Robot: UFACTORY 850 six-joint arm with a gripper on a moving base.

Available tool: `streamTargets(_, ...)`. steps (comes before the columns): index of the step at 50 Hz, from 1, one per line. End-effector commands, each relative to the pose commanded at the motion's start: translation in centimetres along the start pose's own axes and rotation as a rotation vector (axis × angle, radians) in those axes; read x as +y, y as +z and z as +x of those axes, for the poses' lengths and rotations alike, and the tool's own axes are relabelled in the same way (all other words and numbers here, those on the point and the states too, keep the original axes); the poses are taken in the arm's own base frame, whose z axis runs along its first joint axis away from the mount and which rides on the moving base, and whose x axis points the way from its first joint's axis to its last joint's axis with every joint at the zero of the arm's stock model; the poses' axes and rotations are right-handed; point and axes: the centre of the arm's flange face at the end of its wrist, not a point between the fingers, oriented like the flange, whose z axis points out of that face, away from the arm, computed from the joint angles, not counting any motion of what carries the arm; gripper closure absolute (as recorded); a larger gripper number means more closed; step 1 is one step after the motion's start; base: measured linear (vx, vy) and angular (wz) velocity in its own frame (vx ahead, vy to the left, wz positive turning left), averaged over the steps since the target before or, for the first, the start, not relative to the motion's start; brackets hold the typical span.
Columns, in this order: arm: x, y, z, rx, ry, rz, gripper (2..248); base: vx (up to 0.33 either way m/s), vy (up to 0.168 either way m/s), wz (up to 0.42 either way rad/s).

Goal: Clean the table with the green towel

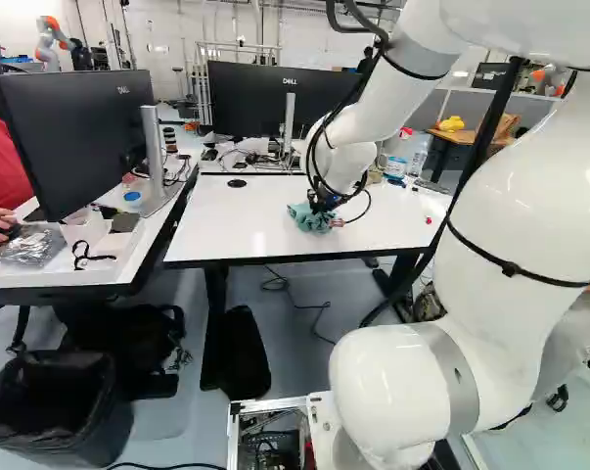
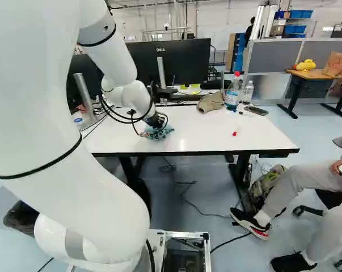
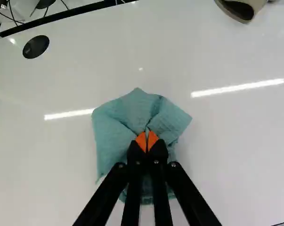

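Standing at the left of the left base view is a black monitor (image 1: 74, 137), beside the white surface (image 1: 211, 220). Next comes a round black disc (image 1: 237, 183) near the surface's far edge, then the green towel (image 1: 304, 217), bunched toward the near side. The end effector (image 1: 324, 204) reaches down to it from the arm; in the wrist view, the end effector (image 3: 147, 142) is clenched, its orange pads (image 3: 141, 141) pinching a fold of towel. The towel's underside seems to rest on the surface, though the folds hide most of it. Farther right, as the right base view shows, come a beige cap (image 2: 210, 102), a red-topped bottle (image 2: 232, 97), a small red piece (image 2: 235, 134) nearer the front, and a clear bottle (image 2: 248, 90).
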Motion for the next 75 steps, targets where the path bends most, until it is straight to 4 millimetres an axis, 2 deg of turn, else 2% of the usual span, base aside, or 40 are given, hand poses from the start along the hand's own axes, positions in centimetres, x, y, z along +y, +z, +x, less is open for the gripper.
streamTargets(20, 0.0, 0.0, -0.2, -0.020, 0.000, 0.000, 225, 0.000, 0.000, 0.000)
streamTargets(28, 0.2, -0.6, -1.0, -0.021, 0.001, -0.001, 225, 0.000, 0.000, 0.000)
streamTargets(35, 0.9, -1.1, -1.7, -0.020, 0.013, -0.010, 225, 0.000, 0.000, 0.000)
streamTargets(43, 2.1, -1.2, -1.6, -0.018, 0.036, -0.026, 225, 0.000, 0.003, 0.014)
streamTargets(59, 3.9, -0.2, 0.2, -0.013, 0.074, -0.053, 225, 0.000, 0.001, 0.002)
streamTargets(75, 4.0, 1.7, 2.8, -0.007, 0.076, -0.054, 225, 0.000, 0.000, 0.000)
